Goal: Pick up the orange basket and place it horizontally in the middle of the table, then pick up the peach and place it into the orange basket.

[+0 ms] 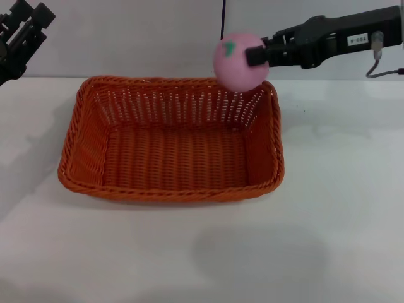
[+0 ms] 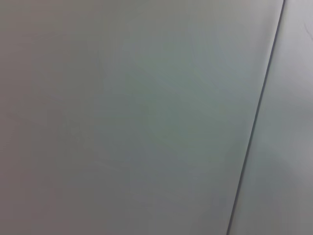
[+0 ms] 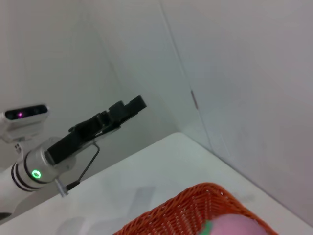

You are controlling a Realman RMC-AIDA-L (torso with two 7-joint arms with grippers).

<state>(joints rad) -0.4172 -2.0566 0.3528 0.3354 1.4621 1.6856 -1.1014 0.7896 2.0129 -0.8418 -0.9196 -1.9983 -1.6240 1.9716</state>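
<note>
The orange basket (image 1: pixel 169 193) lies lengthwise across the middle of the white table (image 1: pixel 334 221), empty inside. My right gripper (image 1: pixel 247 58) reaches in from the right and is shut on the pale-pink peach (image 1: pixel 235 66), holding it in the air over the basket's far right corner. The right wrist view shows the top of the peach (image 3: pixel 230 229) just above that corner of the basket (image 3: pixel 195 201). My left gripper (image 1: pixel 24 33) is raised at the far left, away from the basket, and it also appears far off in the right wrist view as the left gripper (image 3: pixel 128 107).
A pale wall with a dark vertical seam (image 1: pixel 223 19) stands behind the table. Bare tabletop lies in front of and to the right of the basket. The left wrist view shows only plain wall.
</note>
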